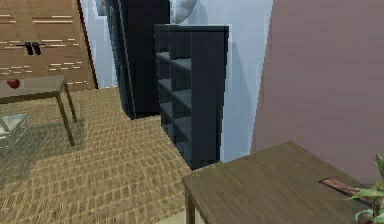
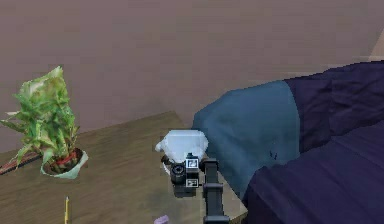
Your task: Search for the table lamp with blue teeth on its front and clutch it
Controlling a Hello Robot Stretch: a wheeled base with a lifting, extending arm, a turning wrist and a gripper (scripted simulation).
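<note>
On the wooden table (image 2: 120, 165) in the arm side view sits a white rounded thing (image 2: 180, 144) near the table's right end. I see no blue marks on it from here. The dark arm (image 2: 212, 200) rises from the bottom edge, and the gripper (image 2: 174, 170) lies right in front of that white thing. I cannot tell whether the gripper holds anything or touches the thing.
A potted leafy plant (image 2: 50, 120) stands on the table's left part. A bed with a teal pillow (image 2: 250, 120) and a dark blue blanket (image 2: 330, 140) lies to the right. The forward view has dark shelf units (image 1: 190, 90), a small table (image 1: 40, 90) bearing a red thing (image 1: 14, 84), and brown carpet.
</note>
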